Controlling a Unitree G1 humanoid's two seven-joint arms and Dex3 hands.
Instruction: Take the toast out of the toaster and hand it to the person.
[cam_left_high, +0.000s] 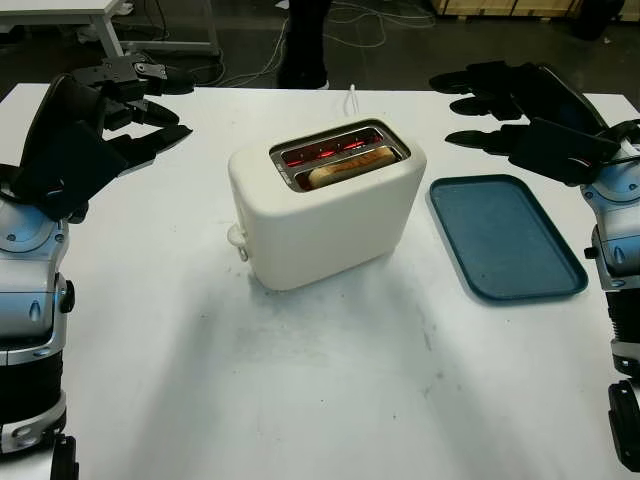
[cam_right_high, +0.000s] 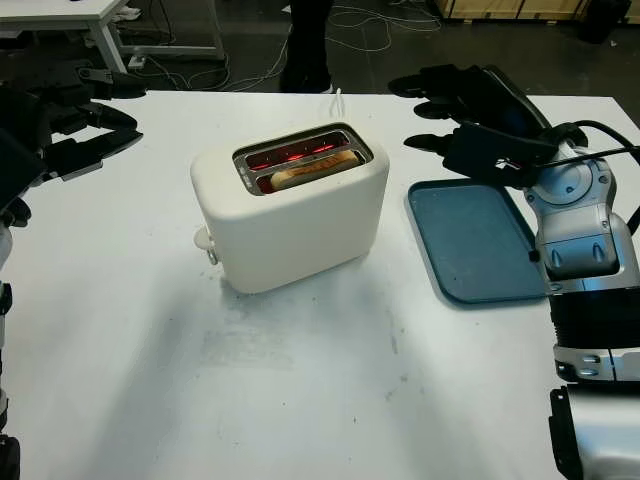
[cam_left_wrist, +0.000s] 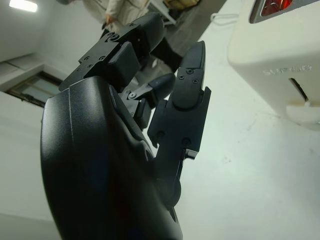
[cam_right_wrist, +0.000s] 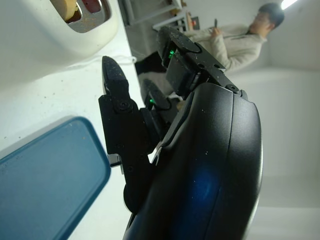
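The cream toaster (cam_left_high: 327, 205) sits mid-frame on the white desk (cam_left_high: 300, 380), its toast (cam_left_high: 350, 166) lying in the nearer slot, long axis running lower left to upper right. The left hand (cam_left_high: 95, 125) at upper left and the right hand (cam_left_high: 530, 120) at upper right, above the blue tray (cam_left_high: 505, 238), are both open, holding nothing.

Toast (cam_left_high: 345, 166) sits in cream toaster (cam_left_high: 325, 215).

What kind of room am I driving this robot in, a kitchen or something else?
Likely a lab or workshop, not a kitchen. The toaster and blue tray sit on a plain white table, loose cables trail over a dark floor behind it, and a person stands past the far edge.
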